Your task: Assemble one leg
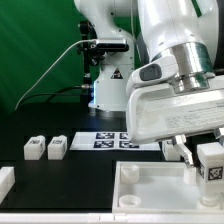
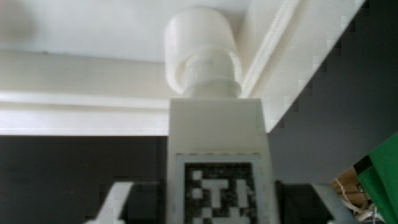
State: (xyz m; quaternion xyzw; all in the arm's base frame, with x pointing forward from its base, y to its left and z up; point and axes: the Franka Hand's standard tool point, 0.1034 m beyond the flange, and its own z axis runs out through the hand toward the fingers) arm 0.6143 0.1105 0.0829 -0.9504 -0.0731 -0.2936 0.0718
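Observation:
My gripper (image 1: 203, 158) is shut on a white leg (image 1: 211, 160) with a black-and-white marker on its face. It holds the leg over the right part of the big white tray-like piece (image 1: 150, 192) at the front. In the wrist view the leg (image 2: 217, 130) runs out from between the fingers (image 2: 125, 200), its rounded peg end at the mouth of the round socket in the tray's corner. I cannot tell if the peg touches the tray. Two more legs (image 1: 33, 148) (image 1: 57, 148) lie side by side on the black table at the exterior view's left.
The marker board (image 1: 108, 141) lies flat behind the tray, in front of the arm's base (image 1: 108, 92). A white part (image 1: 5, 181) sits at the front on the exterior view's left. A green backdrop stands behind.

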